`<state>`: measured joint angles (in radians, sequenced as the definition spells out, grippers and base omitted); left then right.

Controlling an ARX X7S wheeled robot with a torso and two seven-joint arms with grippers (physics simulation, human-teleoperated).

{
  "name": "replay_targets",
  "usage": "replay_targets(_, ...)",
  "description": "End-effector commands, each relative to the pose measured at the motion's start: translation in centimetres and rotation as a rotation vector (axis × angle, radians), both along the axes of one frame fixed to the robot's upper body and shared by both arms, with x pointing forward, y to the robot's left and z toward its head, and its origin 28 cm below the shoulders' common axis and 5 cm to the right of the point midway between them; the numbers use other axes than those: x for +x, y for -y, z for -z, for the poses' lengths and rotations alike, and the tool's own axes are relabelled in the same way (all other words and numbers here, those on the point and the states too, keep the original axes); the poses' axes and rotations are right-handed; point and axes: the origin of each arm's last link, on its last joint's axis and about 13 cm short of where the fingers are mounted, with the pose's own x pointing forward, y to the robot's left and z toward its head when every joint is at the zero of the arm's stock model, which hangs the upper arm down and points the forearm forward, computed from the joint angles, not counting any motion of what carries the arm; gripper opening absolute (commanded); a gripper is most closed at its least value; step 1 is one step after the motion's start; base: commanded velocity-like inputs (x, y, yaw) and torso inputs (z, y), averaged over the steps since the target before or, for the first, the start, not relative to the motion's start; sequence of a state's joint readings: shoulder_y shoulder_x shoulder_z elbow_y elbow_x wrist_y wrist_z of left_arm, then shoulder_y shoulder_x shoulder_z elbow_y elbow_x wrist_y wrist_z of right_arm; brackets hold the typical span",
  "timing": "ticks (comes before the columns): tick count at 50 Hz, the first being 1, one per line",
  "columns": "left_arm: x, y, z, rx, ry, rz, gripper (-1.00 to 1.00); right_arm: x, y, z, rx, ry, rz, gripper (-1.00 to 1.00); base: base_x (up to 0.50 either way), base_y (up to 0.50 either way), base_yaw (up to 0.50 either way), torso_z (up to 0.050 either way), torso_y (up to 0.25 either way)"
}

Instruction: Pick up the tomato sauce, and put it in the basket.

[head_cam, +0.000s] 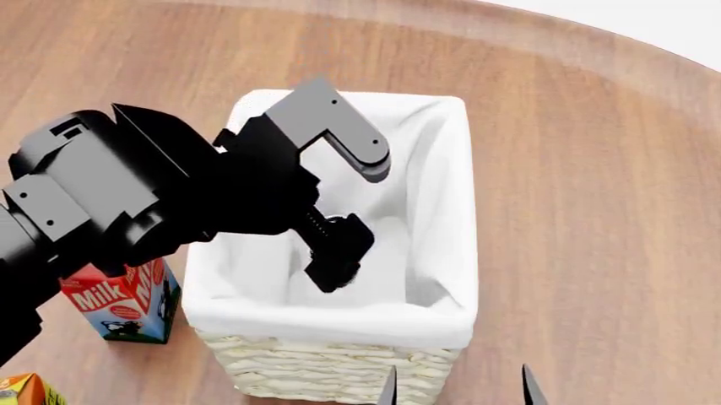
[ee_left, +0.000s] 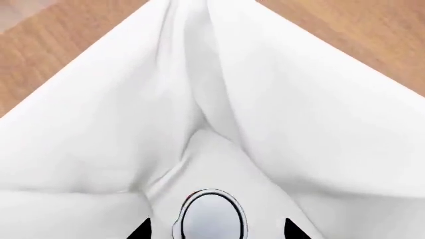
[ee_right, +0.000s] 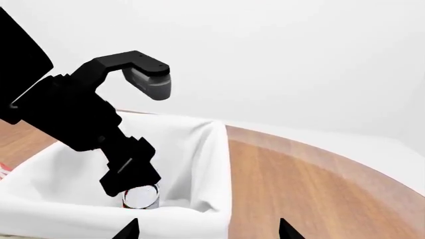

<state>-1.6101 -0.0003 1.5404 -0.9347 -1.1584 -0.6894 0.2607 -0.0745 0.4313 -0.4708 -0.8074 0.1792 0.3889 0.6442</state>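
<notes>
The tomato sauce (ee_left: 211, 216) shows its plain silver top, standing low inside the basket (ee_left: 99, 124) on the white lining. My left gripper (ee_left: 217, 231) is open, its two dark fingertips (ee_left: 141, 230) set wide on either side of the can with a gap at each side. The right wrist view shows the can (ee_right: 141, 196) just under the left gripper (ee_right: 129, 175), within the basket (ee_right: 206, 149). From the head camera the left gripper (head_cam: 333, 268) reaches down into the basket (head_cam: 338, 367) and hides the can. My right gripper (head_cam: 457, 392) is open and empty beside the basket's near corner.
A red and blue milk carton (head_cam: 124, 305) stands against the basket's left side. An orange carton corner (head_cam: 20, 392) pokes in at the bottom left. The round wooden table (head_cam: 597, 211) stretches to the right of the basket.
</notes>
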Motion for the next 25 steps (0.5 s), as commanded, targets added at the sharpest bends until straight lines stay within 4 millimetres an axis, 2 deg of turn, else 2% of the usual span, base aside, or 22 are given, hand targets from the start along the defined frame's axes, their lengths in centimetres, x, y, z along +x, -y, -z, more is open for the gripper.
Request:
replay_targets(1,0.13,-0.11,-0.44,-0.011,0.020,-0.021,1.00,-0.02,-0.04,-0.07,-0.001,-0.001,0.000,1.00,0.00,0.00,0.00,0.000,0.000)
replay_targets(9,0.25,-0.23,-0.52,-0.021,0.025,-0.024,1.00,-0.02,-0.06,-0.14,-0.002,0.001,-0.001,1.00,0.00,0.00,0.00,0.000,0.000)
replay_targets(13,0.35,-0.34,0.11,-0.027,0.026,-0.025,1.00,0.02,-0.05,0.05,-0.002,0.001,-0.002,1.00,0.00,0.00,0.00,0.000,0.000)
replay_targets(21,0.63,-0.63,-0.18,-0.059,0.045,-0.049,1.00,0.04,-0.11,0.07,-0.003,-0.001,-0.002,1.00,0.00,0.00,0.00,0.000,0.000)
replay_targets(22,0.55,-0.46,-0.71,-0.066,0.045,-0.043,1.00,0.02,-0.12,0.00,-0.003,-0.002,-0.001,1.00,0.00,0.00,0.00,0.000,0.000)
replay_targets(25,0.76,-0.61,0.06,-0.072,0.067,-0.054,1.00,0.01,-0.12,0.01,-0.003,-0.001,-0.001,1.00,0.00,0.00,0.00,0.000,0.000)
